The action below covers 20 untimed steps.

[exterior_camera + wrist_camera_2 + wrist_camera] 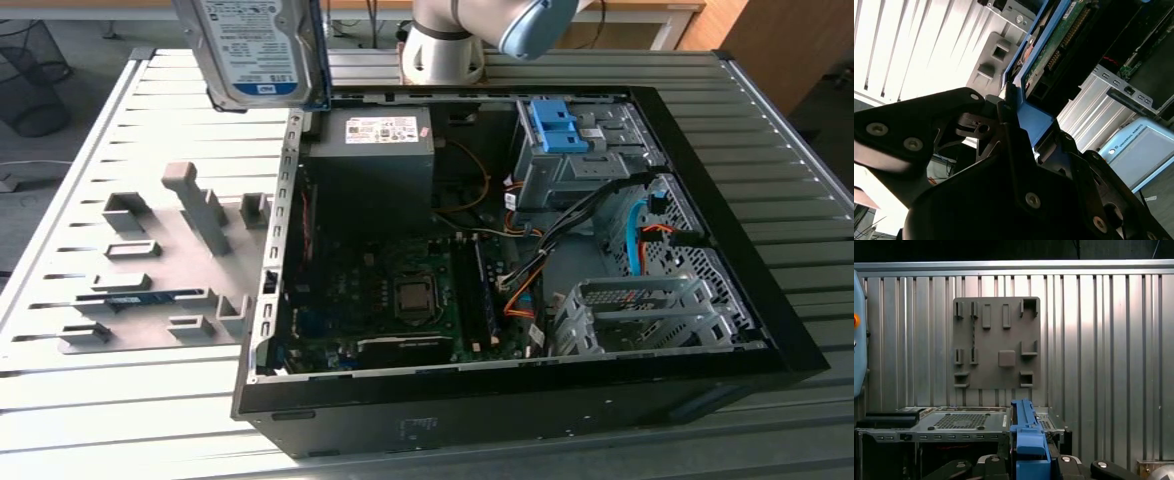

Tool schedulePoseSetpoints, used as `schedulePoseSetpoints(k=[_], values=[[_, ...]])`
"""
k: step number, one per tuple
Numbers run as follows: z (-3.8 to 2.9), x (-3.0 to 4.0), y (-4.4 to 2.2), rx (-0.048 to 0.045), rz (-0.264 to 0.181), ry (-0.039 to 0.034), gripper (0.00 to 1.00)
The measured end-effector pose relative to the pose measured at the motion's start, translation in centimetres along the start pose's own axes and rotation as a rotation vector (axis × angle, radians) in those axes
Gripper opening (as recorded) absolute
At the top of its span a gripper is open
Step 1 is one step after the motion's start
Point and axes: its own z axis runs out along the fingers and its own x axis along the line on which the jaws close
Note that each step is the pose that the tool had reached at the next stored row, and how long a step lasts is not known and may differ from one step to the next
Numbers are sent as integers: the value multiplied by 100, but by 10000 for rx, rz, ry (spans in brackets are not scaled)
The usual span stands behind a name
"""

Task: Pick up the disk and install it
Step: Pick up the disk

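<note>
claw: my gripper (1026, 462) is clamped on the disk (260, 45), pinching it by its blue rail edge
where it is: up in the air over the back corner of the open case (534, 410), on the exterior view's left
worry 1: I've only got plastic rail, so I reckon it could pivot or slip and land on the motherboard (400, 300)
worry 2: the loose cables (534, 265) inside look snaggy
surface: slatted metal table (80, 400) with a grey fixture plate (147, 260) on it
room: wire bin (27, 60) on the floor behind
</note>
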Motion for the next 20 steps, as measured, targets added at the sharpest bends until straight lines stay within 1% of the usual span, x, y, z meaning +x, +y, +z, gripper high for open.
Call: schedulePoseSetpoints(k=[3, 5, 7, 8, 10, 15, 17, 18, 19, 20], values=[[4, -3, -122, 0, 0, 0, 37], [8, -5, -188, 1, 1, -1, 37], [13, -1, -223, 0, -1, -1, 37], [16, 14, -229, 1, 1, -1, 37], [24, 68, -237, 0, 0, 0, 37], [47, 250, -248, 1, 0, -1, 37], [55, 306, -256, 1, 0, -1, 37], [57, 321, -270, 0, 0, 0, 37], [59, 328, -298, 1, 0, -1, 37], [62, 334, -341, 1, -1, -1, 37]])
